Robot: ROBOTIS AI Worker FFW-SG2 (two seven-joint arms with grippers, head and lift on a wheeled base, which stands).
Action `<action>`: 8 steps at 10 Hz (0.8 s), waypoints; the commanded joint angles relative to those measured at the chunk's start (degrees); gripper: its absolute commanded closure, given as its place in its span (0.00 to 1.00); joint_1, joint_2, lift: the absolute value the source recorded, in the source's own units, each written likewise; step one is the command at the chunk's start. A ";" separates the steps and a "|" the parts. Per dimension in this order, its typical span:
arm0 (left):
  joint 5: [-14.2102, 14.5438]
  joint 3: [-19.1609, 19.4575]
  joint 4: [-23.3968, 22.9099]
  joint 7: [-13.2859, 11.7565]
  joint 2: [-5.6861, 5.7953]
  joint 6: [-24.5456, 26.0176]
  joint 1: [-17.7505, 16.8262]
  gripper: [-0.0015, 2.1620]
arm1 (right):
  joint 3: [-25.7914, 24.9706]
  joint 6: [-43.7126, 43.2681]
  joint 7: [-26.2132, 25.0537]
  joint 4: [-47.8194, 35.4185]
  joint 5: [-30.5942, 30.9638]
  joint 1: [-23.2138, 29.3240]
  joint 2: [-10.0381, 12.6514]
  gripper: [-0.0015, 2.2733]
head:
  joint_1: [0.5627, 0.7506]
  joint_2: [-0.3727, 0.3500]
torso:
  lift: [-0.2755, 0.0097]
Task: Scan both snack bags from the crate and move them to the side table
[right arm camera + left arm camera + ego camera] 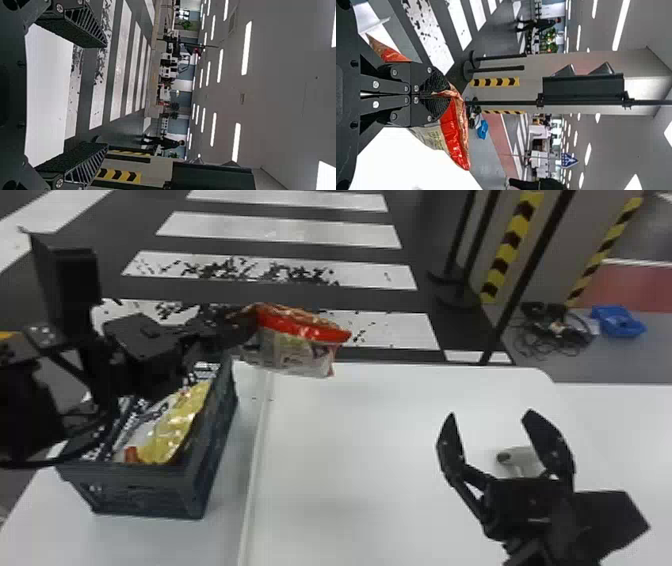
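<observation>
- Snack bag in yellow and white (175,425), glossy and crinkled with dark lettering, lies slanting inside the dark crate (142,492) at the left.
- Black-and-white patterned material shows beside it in the crate; the left arm hangs across the far part, hiding some of the inside.
- Left gripper (246,324), beyond the crate's far right corner, has its jaws pinched nearly together on one end of the red snack bag (305,335).
- That bag is up in the air near the far edge of the white worktop (340,470), with a bright red band along its top and a pale, printed, creased body below.
- Right gripper (489,417), over the worktop's right part, has its jaws spread wide with nothing between them.
- Pale grey object (522,460), partly hidden behind that gripper.
- Tangled black cables (552,330) and a blue item (620,321) lie on the floor, far right.
</observation>
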 commanded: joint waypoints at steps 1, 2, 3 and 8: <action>-1.60 -4.27 0.04 0.01 -0.57 0.00 -1.52 0.95 | -0.19 0.26 0.00 0.25 -0.03 -0.25 0.19 0.05 | 0.68 0.36 | 0.63; -2.83 -7.34 0.13 -0.08 -1.45 -0.17 -2.05 0.95 | -0.27 0.79 0.00 0.34 -0.03 -0.51 0.19 0.05 | 0.70 0.34 | 0.63; -4.67 -11.56 0.40 -0.16 -1.89 -0.35 -2.75 0.95 | -0.45 1.14 0.00 0.43 -0.20 -0.86 0.19 0.05 | 0.70 0.30 | 0.63; -10.56 -22.55 1.98 0.27 -2.68 -0.53 -4.69 0.98 | -1.42 1.31 0.00 1.39 -0.47 -1.39 0.27 0.05 | 0.70 0.12 | 0.63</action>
